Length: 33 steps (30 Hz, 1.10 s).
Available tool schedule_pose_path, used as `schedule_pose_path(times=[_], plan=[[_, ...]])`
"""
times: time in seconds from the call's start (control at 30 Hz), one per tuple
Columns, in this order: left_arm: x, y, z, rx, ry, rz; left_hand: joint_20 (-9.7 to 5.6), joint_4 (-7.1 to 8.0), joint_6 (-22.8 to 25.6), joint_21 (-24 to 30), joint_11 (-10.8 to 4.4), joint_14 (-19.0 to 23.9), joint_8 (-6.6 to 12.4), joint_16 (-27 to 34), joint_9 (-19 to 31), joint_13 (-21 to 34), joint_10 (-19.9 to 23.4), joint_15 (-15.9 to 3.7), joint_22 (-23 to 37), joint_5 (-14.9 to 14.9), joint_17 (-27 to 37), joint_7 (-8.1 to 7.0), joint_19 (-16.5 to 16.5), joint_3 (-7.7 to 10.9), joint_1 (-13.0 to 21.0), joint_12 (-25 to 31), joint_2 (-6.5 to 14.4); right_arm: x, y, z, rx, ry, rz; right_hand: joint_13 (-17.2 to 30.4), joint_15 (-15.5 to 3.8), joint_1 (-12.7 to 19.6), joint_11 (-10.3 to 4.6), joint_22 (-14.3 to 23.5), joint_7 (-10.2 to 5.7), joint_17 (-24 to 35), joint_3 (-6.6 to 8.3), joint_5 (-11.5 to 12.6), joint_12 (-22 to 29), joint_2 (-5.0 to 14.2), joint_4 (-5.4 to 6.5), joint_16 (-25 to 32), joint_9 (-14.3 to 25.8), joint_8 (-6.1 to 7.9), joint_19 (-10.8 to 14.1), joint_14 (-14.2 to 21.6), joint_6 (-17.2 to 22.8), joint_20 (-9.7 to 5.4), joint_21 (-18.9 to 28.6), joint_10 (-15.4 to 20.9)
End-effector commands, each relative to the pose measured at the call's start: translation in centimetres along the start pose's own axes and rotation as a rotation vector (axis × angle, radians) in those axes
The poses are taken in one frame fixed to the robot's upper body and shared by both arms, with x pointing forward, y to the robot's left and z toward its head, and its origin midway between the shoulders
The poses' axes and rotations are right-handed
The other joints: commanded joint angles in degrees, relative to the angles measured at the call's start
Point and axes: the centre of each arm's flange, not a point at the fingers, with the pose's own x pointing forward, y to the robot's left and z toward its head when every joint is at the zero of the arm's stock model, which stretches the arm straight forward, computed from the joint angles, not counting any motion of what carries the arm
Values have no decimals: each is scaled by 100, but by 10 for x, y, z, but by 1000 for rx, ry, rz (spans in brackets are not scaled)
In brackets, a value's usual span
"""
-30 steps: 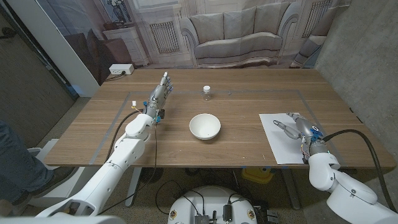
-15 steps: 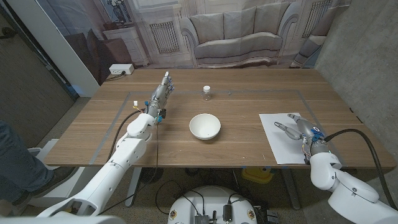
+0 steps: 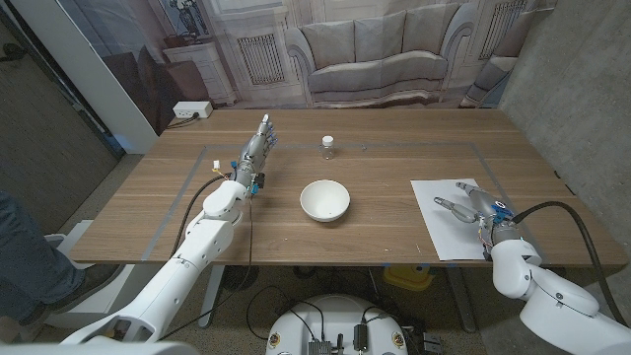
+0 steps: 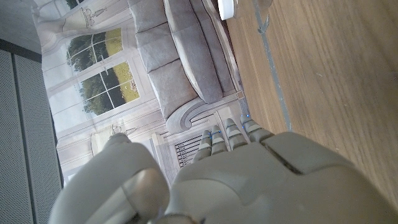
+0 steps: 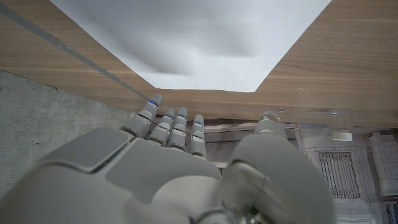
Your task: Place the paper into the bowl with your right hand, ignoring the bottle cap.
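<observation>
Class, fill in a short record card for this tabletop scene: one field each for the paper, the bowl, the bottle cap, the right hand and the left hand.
paper: white sheet lying flat on the table's right part, near the front edge
bowl: white, empty, upright at the table's middle, left of the paper
bottle cap: small pale item beyond the bowl, apart from it
right hand: over the paper, fingers apart, holding nothing
left hand: at the table's left, fingers extended, holding nothing
</observation>
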Motion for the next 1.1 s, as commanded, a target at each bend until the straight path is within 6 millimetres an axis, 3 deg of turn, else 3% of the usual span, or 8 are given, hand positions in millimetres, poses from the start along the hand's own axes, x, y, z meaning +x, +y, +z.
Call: schedule_pose_path(times=[0.03,0.2,0.53,1.1], plan=[[2,1,1,1,-2,0,-248,26,15,-17,-1,-8,-14,-10,30,8,2,43,16,30,11,20,-35,-33,2,-8,27,2,1,1,-41,20,15,7,84,94,1,21,9,3,3,44,-22,-34,-86,-33,19,-27,9,-66,-127,56,-58,-124],[5,1,1,1,-4,-2,-248,25,13,-18,9,-9,-15,-10,30,8,7,45,16,30,11,18,-37,-38,4,-6,30,2,1,1,-46,30,20,8,317,165,-6,19,25,4,-20,92,-20,-123,-154,-23,18,-14,24,-83,-183,85,-105,-184],[9,2,0,0,2,-8,-249,25,11,-16,42,-5,-17,-9,30,9,12,52,16,30,11,16,-37,-51,8,-5,36,5,1,0,-38,51,76,7,480,197,2,19,12,6,-60,159,-37,-214,-196,-32,17,-26,53,-142,-305,209,-156,-307],[11,4,4,8,3,-11,-244,25,13,-18,36,-12,-19,-11,30,9,15,64,16,29,12,34,-49,-71,12,-5,44,9,4,0,-50,86,84,7,549,206,31,21,49,11,-108,240,-49,-295,-219,-34,16,-40,20,-209,-469,342,-235,-454]])
